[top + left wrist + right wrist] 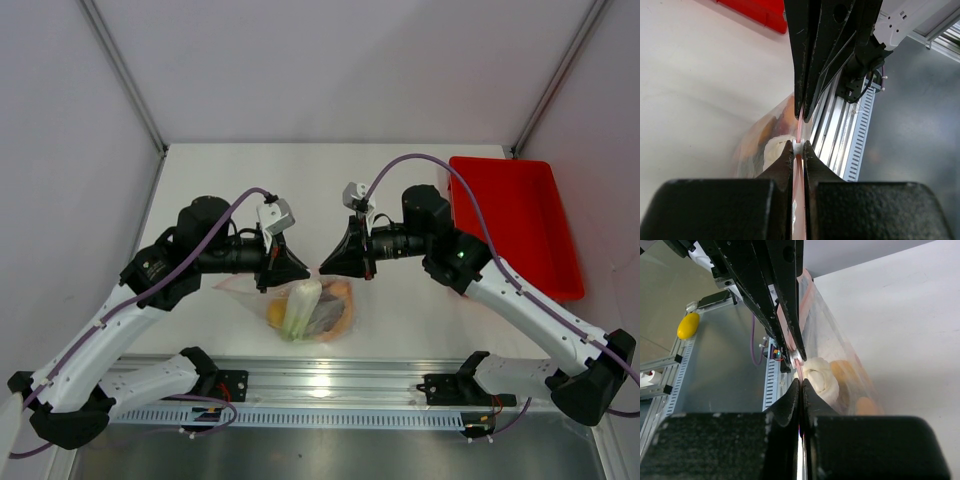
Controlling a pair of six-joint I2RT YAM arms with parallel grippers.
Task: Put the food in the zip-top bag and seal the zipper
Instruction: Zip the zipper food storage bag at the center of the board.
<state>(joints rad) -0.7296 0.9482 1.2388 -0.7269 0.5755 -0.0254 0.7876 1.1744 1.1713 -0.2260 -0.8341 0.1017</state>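
No lettering, brand name, number or sign can be read in any of the three views. A small coloured label [207, 410] sits on the base bracket at the table's near edge, well behind the jaws of the left gripper [303, 272]. Whatever is printed on it is too small to make out.

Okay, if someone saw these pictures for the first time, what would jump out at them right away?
The left gripper and right gripper meet tip to tip mid-table, both shut on the pinkish zipper of a clear zip-top bag. Toy food shows through it, a green-white leek and a yellow piece. A red tray sits at the far right.
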